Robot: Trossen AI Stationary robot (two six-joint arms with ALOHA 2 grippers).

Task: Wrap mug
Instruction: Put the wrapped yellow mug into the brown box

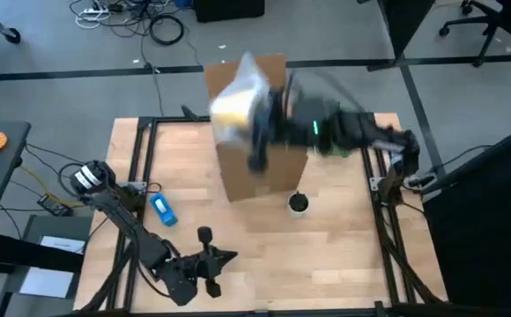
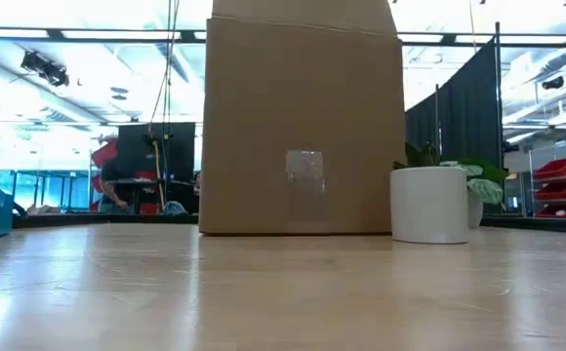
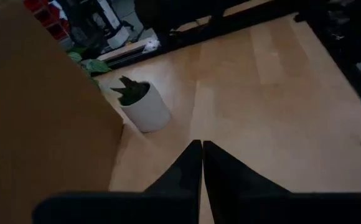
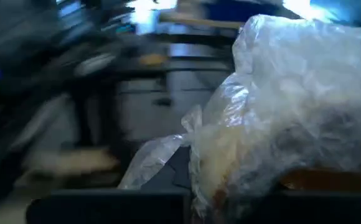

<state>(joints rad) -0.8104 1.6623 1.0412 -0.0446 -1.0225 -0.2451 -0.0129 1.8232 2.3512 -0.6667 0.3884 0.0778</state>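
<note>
Bubble wrap [image 1: 236, 99] bundled around something yellowish, presumably the mug, hangs blurred over the cardboard box [image 1: 260, 172], carried by the right gripper [image 1: 257, 132]; its fingers pinch the plastic, filling the right wrist view. Beside the box stands 1 small white plant pot [image 1: 299, 204]. Left gripper [image 1: 229, 257] rests low at the table's [image 1: 344, 255] near edge, fingers pressed together.

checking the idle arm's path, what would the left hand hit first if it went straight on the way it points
Probably nothing close: the left hand, fingers shut, points over bare wooden tabletop. The small white plant pot and tall brown cardboard box sit just off that line, though depth is hard to judge.
</note>
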